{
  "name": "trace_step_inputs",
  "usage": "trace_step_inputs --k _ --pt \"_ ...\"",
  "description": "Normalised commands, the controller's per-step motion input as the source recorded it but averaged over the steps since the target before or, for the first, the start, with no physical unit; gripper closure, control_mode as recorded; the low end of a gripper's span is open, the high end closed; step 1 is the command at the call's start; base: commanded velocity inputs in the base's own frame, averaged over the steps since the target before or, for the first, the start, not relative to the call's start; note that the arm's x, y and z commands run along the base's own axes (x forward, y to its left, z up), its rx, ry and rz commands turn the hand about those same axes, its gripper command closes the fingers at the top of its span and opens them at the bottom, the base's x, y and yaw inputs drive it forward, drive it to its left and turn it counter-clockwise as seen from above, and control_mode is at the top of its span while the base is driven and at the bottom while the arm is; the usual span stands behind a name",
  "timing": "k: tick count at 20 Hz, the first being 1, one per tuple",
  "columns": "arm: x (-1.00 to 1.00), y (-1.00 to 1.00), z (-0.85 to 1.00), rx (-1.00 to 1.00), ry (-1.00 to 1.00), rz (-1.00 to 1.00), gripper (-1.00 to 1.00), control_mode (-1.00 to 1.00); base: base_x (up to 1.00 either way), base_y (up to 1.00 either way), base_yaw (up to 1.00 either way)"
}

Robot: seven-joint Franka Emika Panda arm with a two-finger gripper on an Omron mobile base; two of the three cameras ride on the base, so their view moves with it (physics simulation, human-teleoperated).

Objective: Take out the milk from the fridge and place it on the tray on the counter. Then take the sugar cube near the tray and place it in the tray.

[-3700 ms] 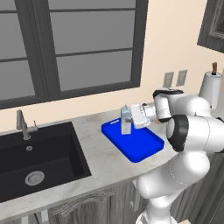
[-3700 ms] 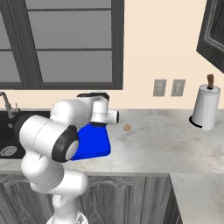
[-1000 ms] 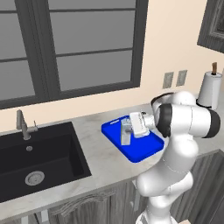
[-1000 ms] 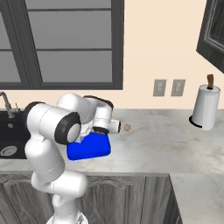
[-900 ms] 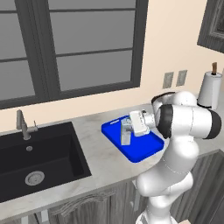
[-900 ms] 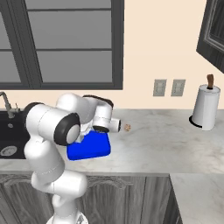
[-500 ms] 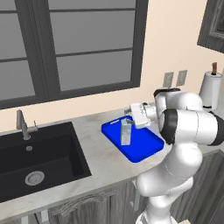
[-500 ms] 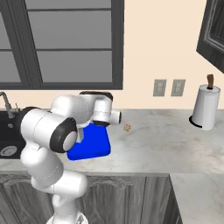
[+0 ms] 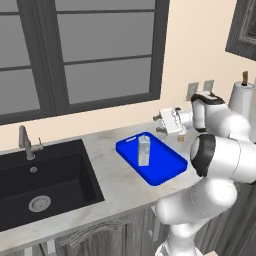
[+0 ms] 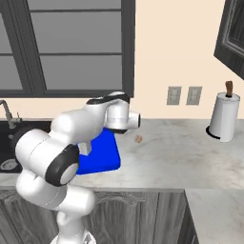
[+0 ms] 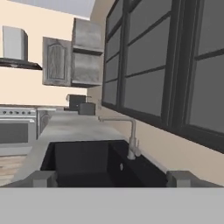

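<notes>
Left base view. We list a small gable-topped carton of milk (image 9: 143, 150), pale blue-grey and white, standing upright inside the bright blue flat rectangular tray (image 9: 170, 165) on the light marbled stone counter (image 9: 117, 180). The two-finger gripper (image 9: 159, 123) hangs above and just behind the tray's far edge, apart from the carton, its fingers pointing sideways toward the black sink (image 9: 45, 180). It grips nothing here. A tiny tan-brown sugar cube (image 9: 181, 139) lies on the counter just beyond the tray, partly behind the wrist.

Risk entry: we judge the carton step complete and the cube pending. The carton is tall and light, so a low swing of the arm across the tray toward the cube could tip it. The cube is very small, so a slightly off-centre closing could flick it along the stone or miss it.

Right base view. We note the tray (image 10: 102, 152) largely screened by the white arm, and the sugar cube (image 10: 138, 138) on bare counter (image 10: 190, 157) near the tray's right corner, not touching it. A white paper-towel roll (image 10: 224, 116) stands well apart.

Hand view. We see both dark finger tips (image 11: 43, 178) set far apart at the lower corners, nothing between them: the pincer is released wide and empty, facing the sink (image 11: 92, 162) and a grey faucet (image 11: 130, 140).
</notes>
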Motion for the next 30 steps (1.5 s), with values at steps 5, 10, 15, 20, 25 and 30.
trace_step_inputs --k 5,10,15,20,25,30 --pt "-0.65 -0.45 0.5 -0.01 0.01 -0.1 -1.0 -1.0 0.0 0.0 0.0" --pt "-0.67 -0.52 0.42 0.0 0.14 -0.39 -1.0 -1.0 0.0 0.0 0.0" --pt "-0.56 -0.49 0.12 0.0 0.28 -0.5 -1.0 -1.0 0.0 0.0 0.0" --pt "-0.39 -0.2 0.23 -0.01 0.41 -0.5 -1.0 -1.0 0.0 0.0 0.0" --pt "-0.07 -0.35 0.37 -0.02 0.71 -0.29 -1.0 -1.0 0.0 0.0 0.0" --pt "0.0 -0.02 0.01 -0.12 0.77 -0.27 -1.0 -1.0 0.0 0.0 0.0"
